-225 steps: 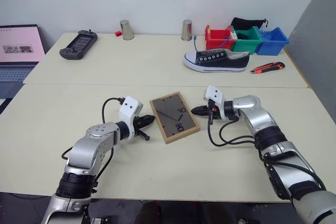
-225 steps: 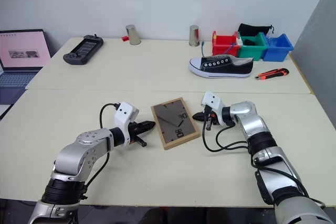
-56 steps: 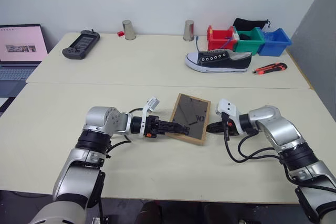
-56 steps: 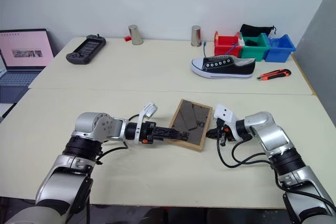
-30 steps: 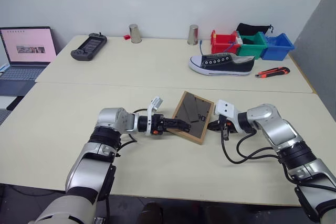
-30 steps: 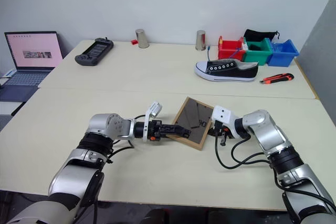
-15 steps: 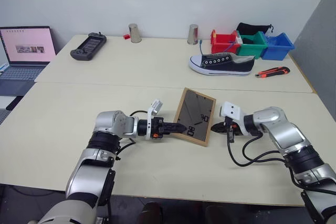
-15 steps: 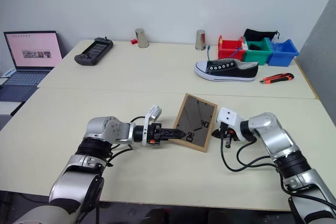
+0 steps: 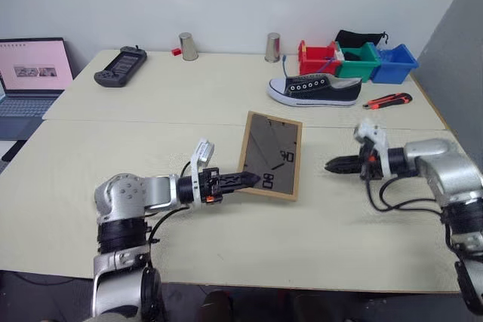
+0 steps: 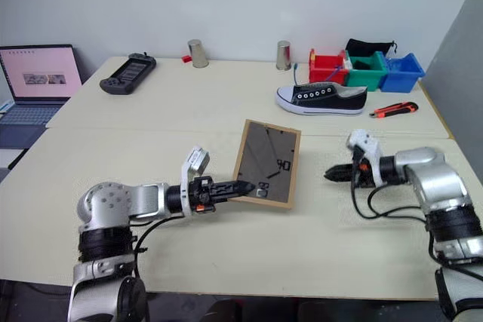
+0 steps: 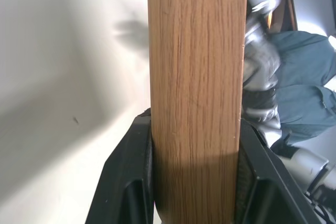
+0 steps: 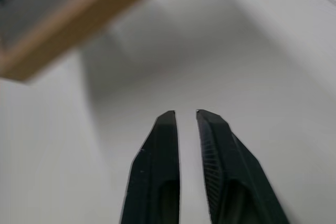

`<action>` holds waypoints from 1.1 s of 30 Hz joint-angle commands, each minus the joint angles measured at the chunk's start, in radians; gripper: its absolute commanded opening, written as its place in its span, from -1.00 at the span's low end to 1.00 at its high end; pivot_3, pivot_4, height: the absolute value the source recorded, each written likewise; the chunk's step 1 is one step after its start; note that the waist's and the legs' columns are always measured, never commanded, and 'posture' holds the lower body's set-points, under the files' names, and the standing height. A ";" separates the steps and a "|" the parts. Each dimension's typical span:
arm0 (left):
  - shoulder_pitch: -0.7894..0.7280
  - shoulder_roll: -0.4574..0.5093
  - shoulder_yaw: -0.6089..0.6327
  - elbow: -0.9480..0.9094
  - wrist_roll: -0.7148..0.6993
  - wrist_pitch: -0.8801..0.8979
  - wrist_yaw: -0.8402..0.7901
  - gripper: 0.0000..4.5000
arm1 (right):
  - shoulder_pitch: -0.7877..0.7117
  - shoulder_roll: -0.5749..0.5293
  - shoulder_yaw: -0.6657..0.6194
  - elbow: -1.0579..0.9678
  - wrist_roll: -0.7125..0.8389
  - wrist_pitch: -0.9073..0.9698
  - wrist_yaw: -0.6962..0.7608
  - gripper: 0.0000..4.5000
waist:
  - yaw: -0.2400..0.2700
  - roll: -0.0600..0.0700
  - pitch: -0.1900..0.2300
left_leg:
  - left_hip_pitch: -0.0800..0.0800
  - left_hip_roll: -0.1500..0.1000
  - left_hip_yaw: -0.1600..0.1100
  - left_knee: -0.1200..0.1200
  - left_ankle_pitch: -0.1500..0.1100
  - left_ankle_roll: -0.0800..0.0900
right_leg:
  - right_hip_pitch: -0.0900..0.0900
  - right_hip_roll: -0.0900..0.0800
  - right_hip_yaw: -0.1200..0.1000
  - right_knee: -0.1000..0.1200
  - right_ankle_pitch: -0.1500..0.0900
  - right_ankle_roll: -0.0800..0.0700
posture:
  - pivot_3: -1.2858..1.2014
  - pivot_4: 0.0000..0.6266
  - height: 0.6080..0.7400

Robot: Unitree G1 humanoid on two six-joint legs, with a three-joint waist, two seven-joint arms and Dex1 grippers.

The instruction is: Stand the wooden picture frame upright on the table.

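Light-wood rectangular picture frame (image 9: 270,155) now tilted slightly off pale cream desk (image 9: 151,141), not yet upright. Left pincer (image 9: 252,180) clamped on its edge; right pincer (image 9: 329,165) withdrawn rightward, slightly apart, empty.

Head stereo pair overlooks table (image 9: 226,103); wrist cams close-up along hands.

Light-oak wooden picture frame (image 9: 270,155) with dark grey back; black-and-white shoe (image 9: 314,88) at 1 o'clock; cream table (image 9: 113,148).
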 commanded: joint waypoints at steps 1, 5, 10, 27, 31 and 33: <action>0.025 0.001 0.061 -0.044 -0.135 0.004 0.109 -0.42 | -0.111 -0.046 -0.017 0.009 0.084 0.101 0.117 -0.23 | 0.003 0.000 0.000 | 0.000 0.000 0.000 0.000 0.000 0.001 | 0.000 0.000 0.000 0.000 0.000 0.000 | 0.03 -0.52 1.00; 0.030 -0.023 0.104 -0.045 -0.197 0.004 0.208 -0.42 | -0.220 0.007 -0.020 0.028 0.125 0.180 0.081 0.17 | 0.003 -0.001 0.000 | -0.001 0.000 0.000 0.000 0.000 0.001 | 0.001 0.000 -0.001 -0.004 0.000 0.000 | 0.03 -0.52 1.00; 0.042 -0.049 0.107 -0.056 -0.234 0.004 0.273 -0.42 | -0.276 0.145 -0.004 0.007 0.124 0.223 -0.051 0.37 | 0.001 -0.001 0.000 | -0.002 0.000 0.000 0.000 0.001 -0.002 | -0.001 0.000 -0.001 -0.003 0.000 0.000 | 0.03 -0.52 1.00; 0.062 -0.058 0.056 -0.084 -0.327 -0.028 0.349 -0.42 | -0.322 0.307 0.181 0.057 -0.010 0.127 -0.177 0.37 | 0.002 -0.001 0.000 | -0.014 -0.001 0.000 0.001 0.003 -0.006 | -0.015 -0.001 -0.001 0.002 0.001 0.000 | 0.03 -0.52 1.00; 0.077 -0.060 0.035 -0.099 -0.350 -0.039 0.360 -0.42 | -0.318 0.321 0.189 0.085 -0.033 0.110 -0.190 0.37 | 0.002 -0.001 0.000 | -0.014 -0.001 0.000 0.001 0.004 -0.006 | -0.015 -0.001 -0.001 0.002 0.001 0.000 | 0.03 -0.52 1.00; 0.081 -0.056 0.026 -0.101 -0.359 -0.046 0.364 -0.42 | -0.317 0.324 0.188 0.091 -0.041 0.105 -0.189 0.37 | 0.002 -0.001 0.000 | -0.014 -0.001 0.000 0.001 0.004 -0.006 | -0.016 -0.001 -0.001 0.002 0.001 0.000 | 0.03 -0.52 1.00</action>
